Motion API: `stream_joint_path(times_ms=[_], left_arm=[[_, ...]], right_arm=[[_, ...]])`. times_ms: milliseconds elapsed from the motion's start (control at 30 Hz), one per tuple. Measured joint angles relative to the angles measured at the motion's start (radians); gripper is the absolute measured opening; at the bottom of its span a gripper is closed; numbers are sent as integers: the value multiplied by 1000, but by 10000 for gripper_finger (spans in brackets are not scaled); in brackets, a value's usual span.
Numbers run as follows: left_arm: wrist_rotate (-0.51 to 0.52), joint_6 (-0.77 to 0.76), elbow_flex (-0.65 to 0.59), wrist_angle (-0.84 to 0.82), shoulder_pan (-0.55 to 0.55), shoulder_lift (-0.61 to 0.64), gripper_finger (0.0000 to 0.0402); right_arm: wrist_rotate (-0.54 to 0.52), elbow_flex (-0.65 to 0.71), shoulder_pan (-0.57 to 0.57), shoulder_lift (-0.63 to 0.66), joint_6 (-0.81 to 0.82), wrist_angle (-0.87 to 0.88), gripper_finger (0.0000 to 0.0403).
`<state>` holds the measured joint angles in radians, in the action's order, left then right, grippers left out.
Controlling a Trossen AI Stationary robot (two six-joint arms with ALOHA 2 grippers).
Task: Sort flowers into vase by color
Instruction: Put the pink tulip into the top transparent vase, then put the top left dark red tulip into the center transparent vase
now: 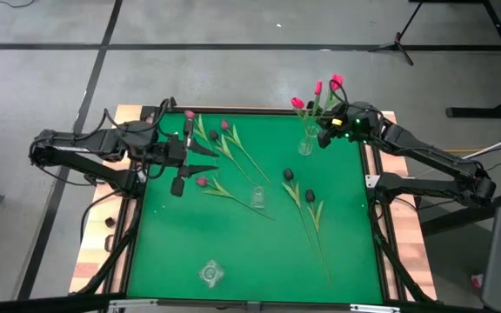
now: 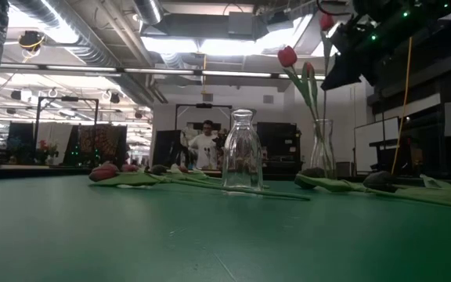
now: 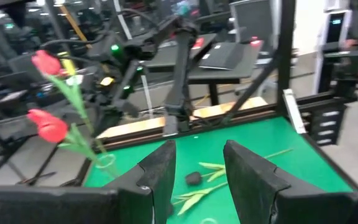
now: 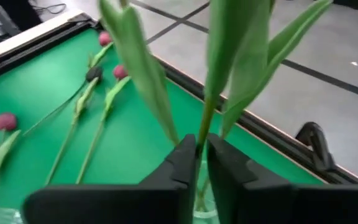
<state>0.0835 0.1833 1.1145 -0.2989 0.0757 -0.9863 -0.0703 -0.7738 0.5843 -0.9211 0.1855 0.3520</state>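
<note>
Three pink-red tulips (image 1: 317, 88) stand in a clear glass vase (image 1: 307, 143) near the table's far right corner. My right gripper (image 4: 202, 163) sits just above the vase rim (image 4: 199, 208), shut on one green stem; in the low view it is high up (image 2: 349, 56) beside the tulip heads (image 2: 287, 56). Mauve-pink tulips (image 1: 225, 126) and near-black tulips (image 1: 288, 175) lie flat on the green mat. My left gripper (image 3: 197, 155) hovers open over the left side (image 1: 205, 159), among the mauve tulips, holding nothing. My right gripper pinches a tulip's green stem (image 4: 202, 144) between its two fingers, just below the leaves and above the vase mouth. The fingers (image 4: 182, 168) come across the stem from the table's right side. The stem stands roughly upright and runs down into the vase.
A small clear glass bottle (image 1: 257, 198) stands empty mid-table, also seen in the low view (image 2: 241, 153). Another glass vessel (image 1: 211, 274) stands near the near edge. A wooden frame (image 1: 381, 226) borders the green mat. A person (image 2: 207, 145) stands far behind the table.
</note>
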Motion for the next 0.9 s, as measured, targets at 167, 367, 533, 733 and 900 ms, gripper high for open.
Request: stream_joint_path(times_ms=[167, 367, 533, 733, 900], left_arm=[[60, -5, 0, 2, 0, 0, 133], [87, -77, 0, 4, 0, -1, 133], [183, -124, 0, 12, 0, -1, 133], [230, -182, 0, -8, 0, -3, 133], [480, -216, 0, -191, -6, -7, 133]], right_arm=[[61, 0, -1, 0, -1, 0, 113], [71, 0, -1, 0, -8, 2, 203], [50, -17, -1, 10, -17, 43, 250], [2, -120, -1, 19, -64, 244, 264], [-68, -196, -1, 33, -90, 435, 264]])
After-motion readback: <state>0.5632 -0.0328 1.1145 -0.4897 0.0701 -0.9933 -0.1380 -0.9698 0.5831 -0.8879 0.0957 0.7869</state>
